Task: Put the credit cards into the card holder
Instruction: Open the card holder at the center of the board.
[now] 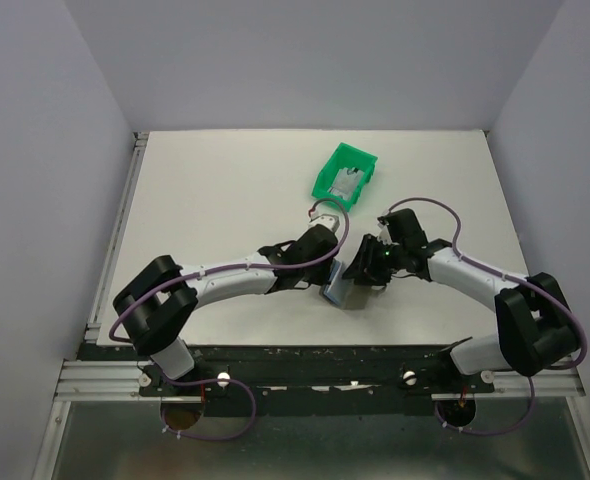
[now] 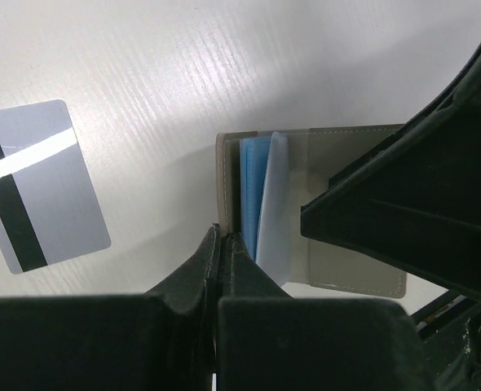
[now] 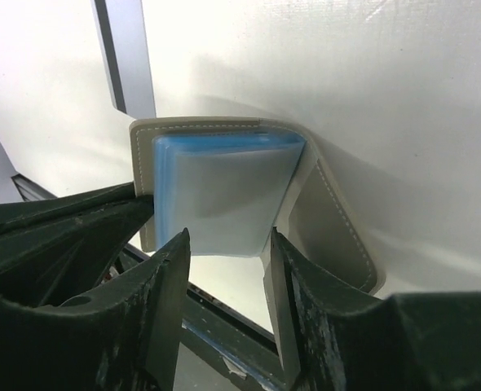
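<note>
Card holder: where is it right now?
Top view: the card holder is at the table's centre-front, on the near side of the green bin, between the left fingers, pinching its cover edge, and the right fingers, open around its blue sleeves.

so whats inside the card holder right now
Blue-tinted clear sleeves fan out inside the open card holder. Whether any sleeve holds a card is hidden by the stack. One credit card lies outside on the table.

Card holder (image 2: 350, 273): cover looked like grey-brown leather, matt, with stitched edges.
Inner sleeves (image 3: 220, 204): were clear, blue-tinted plastic, glossy.
Credit card (image 2: 53, 183): was smooth silver-grey plastic with a satin sheen.
Counter (image 2: 224, 65): was white, finely ribbed, faintly shiny.
Bin (image 1: 327, 180): was green plastic.
Right end effector (image 3: 228, 236): was black plastic, matt.
</note>
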You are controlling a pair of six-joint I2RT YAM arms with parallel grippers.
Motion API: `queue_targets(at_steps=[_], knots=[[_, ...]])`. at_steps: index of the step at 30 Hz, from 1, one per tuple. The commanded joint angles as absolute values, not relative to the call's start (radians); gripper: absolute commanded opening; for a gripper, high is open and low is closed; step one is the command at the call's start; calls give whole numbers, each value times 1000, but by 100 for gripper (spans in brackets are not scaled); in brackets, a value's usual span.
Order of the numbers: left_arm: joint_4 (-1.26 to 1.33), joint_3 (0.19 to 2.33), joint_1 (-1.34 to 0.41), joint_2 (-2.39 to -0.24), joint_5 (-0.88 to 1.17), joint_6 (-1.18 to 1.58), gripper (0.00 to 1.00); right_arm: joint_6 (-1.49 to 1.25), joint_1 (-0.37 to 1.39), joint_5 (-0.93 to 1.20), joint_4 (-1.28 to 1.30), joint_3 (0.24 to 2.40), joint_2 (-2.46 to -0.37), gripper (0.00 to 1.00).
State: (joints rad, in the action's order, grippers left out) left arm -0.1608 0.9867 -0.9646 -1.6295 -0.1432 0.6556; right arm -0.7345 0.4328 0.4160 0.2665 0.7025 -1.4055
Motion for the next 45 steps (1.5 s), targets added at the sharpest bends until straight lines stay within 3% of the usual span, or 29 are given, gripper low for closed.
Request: queue_targets(at_steps=[1,4,9,22,26,37,42,45], knots=[[-163,1017,-971,-1571,-117,647,0,-750,436,456,210,681,-1384,53],[-161,1022,-973,-1559,-104,647,0,-753,436,469,198,680,-1385,54],[-155,1022,-973,-1548,-95,649,0,-764,434,460,155,652,-1339,65],[-141,1008,-973,-1563,-84,653,0,-775,436,491,123,649,-1376,66],[-143,1002,-973,-1572,-89,658,0,-779,436,480,124,643,-1381,58],[-172,962,-968,-1577,-133,676,0,-738,434,377,218,649,-1401,15],[-201,933,-959,-1589,-163,687,2,-724,436,365,227,646,-1417,6],[-206,917,-959,-1592,-173,693,6,-718,436,370,222,646,-1430,8]])
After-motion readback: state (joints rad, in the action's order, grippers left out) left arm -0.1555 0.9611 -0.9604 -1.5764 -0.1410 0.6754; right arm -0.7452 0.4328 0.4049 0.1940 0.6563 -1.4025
